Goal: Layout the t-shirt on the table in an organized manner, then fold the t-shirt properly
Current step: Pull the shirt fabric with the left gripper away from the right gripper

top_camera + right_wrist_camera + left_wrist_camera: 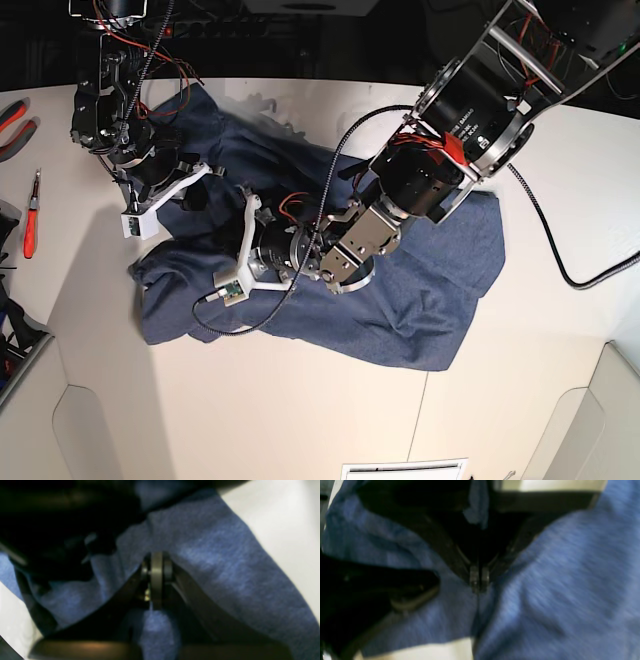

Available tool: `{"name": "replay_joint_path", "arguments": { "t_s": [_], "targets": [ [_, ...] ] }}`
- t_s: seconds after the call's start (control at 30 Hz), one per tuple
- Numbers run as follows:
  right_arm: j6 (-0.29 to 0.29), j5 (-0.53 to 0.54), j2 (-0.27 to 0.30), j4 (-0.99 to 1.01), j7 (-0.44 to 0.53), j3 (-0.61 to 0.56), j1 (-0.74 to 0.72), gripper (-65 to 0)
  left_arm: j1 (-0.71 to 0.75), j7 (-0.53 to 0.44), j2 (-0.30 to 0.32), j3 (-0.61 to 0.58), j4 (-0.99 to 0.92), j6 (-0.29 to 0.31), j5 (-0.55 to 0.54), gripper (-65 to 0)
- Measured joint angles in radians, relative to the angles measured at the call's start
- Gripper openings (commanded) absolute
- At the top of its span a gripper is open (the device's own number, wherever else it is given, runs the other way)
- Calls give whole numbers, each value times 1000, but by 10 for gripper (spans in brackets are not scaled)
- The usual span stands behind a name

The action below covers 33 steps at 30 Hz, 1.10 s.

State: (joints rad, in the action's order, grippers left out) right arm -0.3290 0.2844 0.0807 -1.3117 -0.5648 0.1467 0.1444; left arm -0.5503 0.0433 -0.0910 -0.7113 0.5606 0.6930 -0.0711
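The heathered navy-blue t-shirt (430, 300) lies crumpled in a heap across the white table (300, 410), with no lettering showing. Both grippers are near each other over its left part. My left gripper (328, 270) reaches in from the upper right. In the left wrist view its fingertips (479, 580) are pressed together on a pinch of blue cloth (570, 580). My right gripper (300, 252) reaches in from the upper left. In the right wrist view it (156, 580) is shut with the cloth (212, 555) bunched around and between its jaws. The other gripper shows as a dark shape (395, 592).
Red-handled pliers (10, 115) and a red screwdriver (30, 225) lie at the table's left edge. A black cable (560, 250) trails over the right side. The right arm's elbow (130, 150) stands over the shirt's upper left. White table shows beside the cloth (275, 517).
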Motion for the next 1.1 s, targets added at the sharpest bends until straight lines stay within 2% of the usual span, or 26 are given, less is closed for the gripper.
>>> {"name": "replay_joint_path", "arguments": {
  "t_s": [0.07, 0.1, 0.2, 0.27, 0.5, 0.6, 0.7, 0.73, 0.87, 0.93, 1.0, 1.1],
  "targets": [
    [0, 0, 0, 0, 0, 0, 0, -650, 4, -3, 0, 0, 0, -1, 25, -650],
    [0, 0, 0, 0, 0, 0, 0, -650, 4, -11, -1, 0, 0, -42, 45, -650],
    [0, 0, 0, 0, 0, 0, 0, -650, 1, -43, -4, -2, 1, -294, 118, -650],
    [0, 0, 0, 0, 1, 0, 3, -650, -12, -45, 3, -2, 0, -430, 153, -650],
    [-1, 7, 0, -2, 14, 0, 19, -650, -114, -45, 58, 0, 0, -830, 192, -650],
    [-8, 7, 0, -3, 20, 0, 27, -650, -182, -50, 92, 37, 0, -959, 151, -650],
    [-8, 7, 0, -4, 23, 0, 30, -650, -233, -70, 126, 143, 0, -970, 80, -650],
    [-8, 7, 0, -4, 23, 0, 30, -650, -240, -71, 139, 185, 0, -951, 56, -650],
    [-8, 7, 0, -10, 21, 0, 31, -650, -222, -66, 178, 327, 0, -782, 5, -650],
    [-7, -8, 0, -37, -2, 0, 34, -650, -199, -66, 194, 369, -1, -727, -16, -650],
    [6, -30, -1, -90, -34, -1, 47, -650, -176, -68, 213, 389, -1, -700, -23, -650],
    [30, -60, -1, -219, -113, -3, 60, -650, -141, -74, 241, 391, -1, -691, -23, -650]
  ]
}}
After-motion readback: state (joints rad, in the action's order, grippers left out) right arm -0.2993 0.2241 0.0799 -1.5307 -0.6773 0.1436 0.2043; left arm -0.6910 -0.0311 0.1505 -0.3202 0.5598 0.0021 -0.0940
